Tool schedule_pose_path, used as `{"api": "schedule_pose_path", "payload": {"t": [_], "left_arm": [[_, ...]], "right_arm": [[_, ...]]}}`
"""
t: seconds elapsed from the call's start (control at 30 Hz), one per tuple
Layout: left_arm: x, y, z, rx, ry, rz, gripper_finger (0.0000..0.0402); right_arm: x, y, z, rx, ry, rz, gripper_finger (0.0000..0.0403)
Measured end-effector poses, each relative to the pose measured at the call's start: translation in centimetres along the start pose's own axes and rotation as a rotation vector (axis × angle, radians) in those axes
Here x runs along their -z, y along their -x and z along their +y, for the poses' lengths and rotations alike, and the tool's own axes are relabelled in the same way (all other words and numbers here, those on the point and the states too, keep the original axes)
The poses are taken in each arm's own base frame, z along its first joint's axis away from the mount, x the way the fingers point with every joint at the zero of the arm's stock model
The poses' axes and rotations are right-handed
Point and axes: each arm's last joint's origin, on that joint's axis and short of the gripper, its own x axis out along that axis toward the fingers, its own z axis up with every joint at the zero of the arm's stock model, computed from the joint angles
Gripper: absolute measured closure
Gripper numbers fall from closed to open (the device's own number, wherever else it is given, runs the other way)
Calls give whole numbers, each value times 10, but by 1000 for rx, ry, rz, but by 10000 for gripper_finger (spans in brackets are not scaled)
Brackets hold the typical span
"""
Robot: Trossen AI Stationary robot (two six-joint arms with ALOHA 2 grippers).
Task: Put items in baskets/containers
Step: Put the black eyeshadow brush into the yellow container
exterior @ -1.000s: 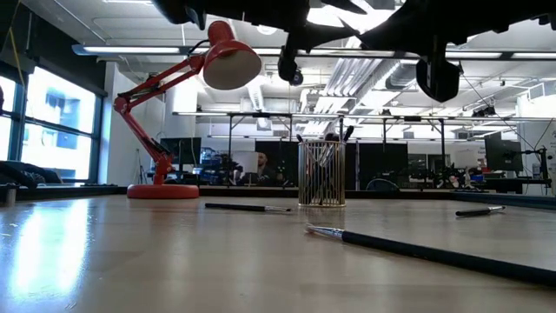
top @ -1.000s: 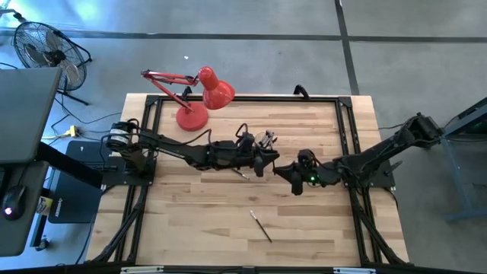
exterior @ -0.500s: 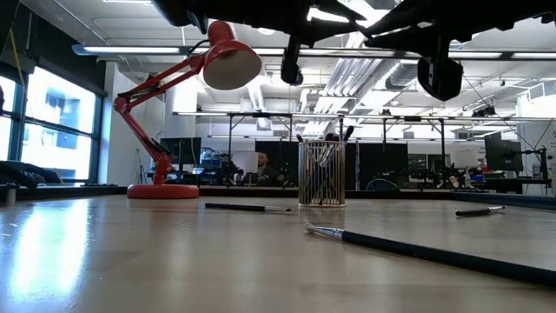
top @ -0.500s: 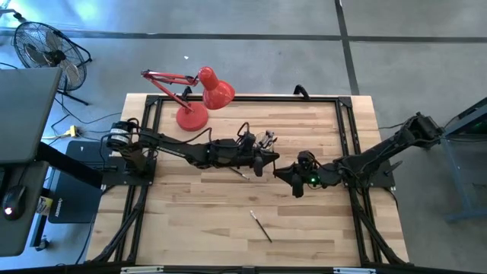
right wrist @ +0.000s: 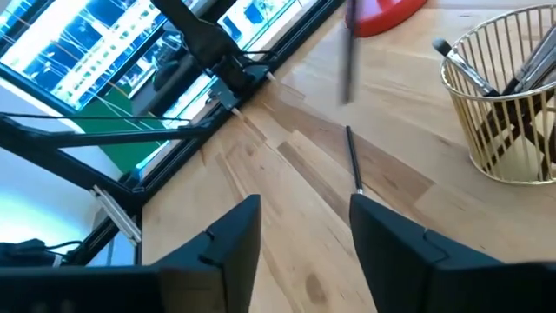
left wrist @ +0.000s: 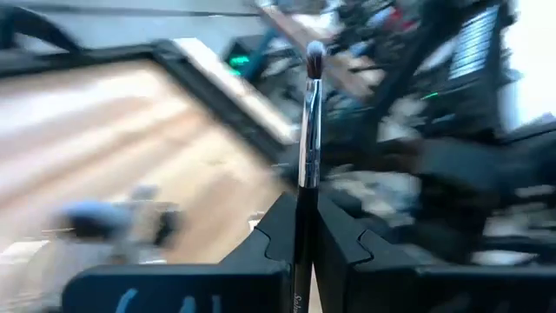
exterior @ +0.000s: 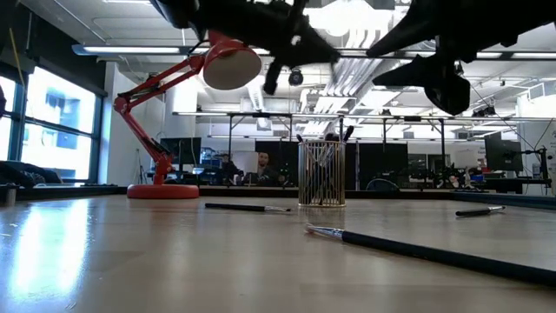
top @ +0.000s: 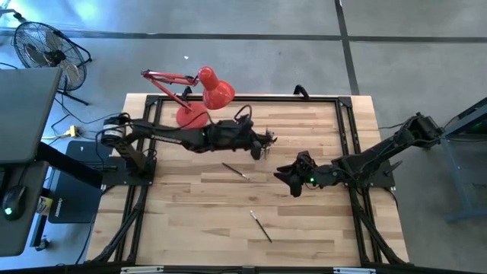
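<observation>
My left gripper [top: 261,147] hangs above the table beside a small gold wire cup [right wrist: 512,113], shut on a thin dark brush [left wrist: 309,130]. The cup stands on its base [exterior: 321,174] and holds several brushes. My right gripper [top: 288,177] stands open in the air toward the table's right, with nothing between its fingers [right wrist: 234,235]. Loose brushes lie flat on the wood: one near the middle [top: 234,170], one nearer the front edge [top: 261,226]. My left gripper pinches the brush's dark handle [left wrist: 300,209] between its two fingers. The brush lies across the fingertips, silver ferrule and bristle tip [left wrist: 314,56] out on one side, handle end out on the other. The fingers come nearly level from the table's left. The brush is clear of the table.
A red desk lamp [top: 199,97] stands at the far left, its round base [exterior: 163,191] on the wood. A third loose brush [exterior: 479,210] lies to the right in the low view. A black frame [top: 243,97] borders the table.
My left gripper has carried the brush away from my right gripper, toward the table's far edge and the wire cup, turning a little as it went. My right gripper has opened and let go of the brush, and has stayed where it was.
</observation>
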Motion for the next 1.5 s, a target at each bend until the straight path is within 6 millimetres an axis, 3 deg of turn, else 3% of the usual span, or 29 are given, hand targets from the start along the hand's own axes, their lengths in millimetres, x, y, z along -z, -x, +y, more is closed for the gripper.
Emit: {"api": "schedule_pose_path", "payload": {"t": [0.2,0.4,0.7,0.97,1.2,1.37,1.5], "left_arm": [[-6,0,10,-86,-240,-40,390],[16,-22,27,-133,-400,-25,390],[22,-43,59,-177,-425,-45,390],[6,-41,53,5,-424,-105,390],[1,-39,59,-149,-586,-110,390],[16,-46,76,-205,-576,-24,389],[22,-51,79,-192,-508,-22,354]], "right_arm": [[0,0,-1,13,10,-2,225],[0,0,-3,46,16,-28,235],[-2,0,-4,91,17,-88,247],[-4,0,-5,128,2,-143,246],[-5,1,-6,153,-12,-180,251],[-6,1,-7,183,-10,-220,251],[-7,1,-8,209,-6,-247,254]]}}
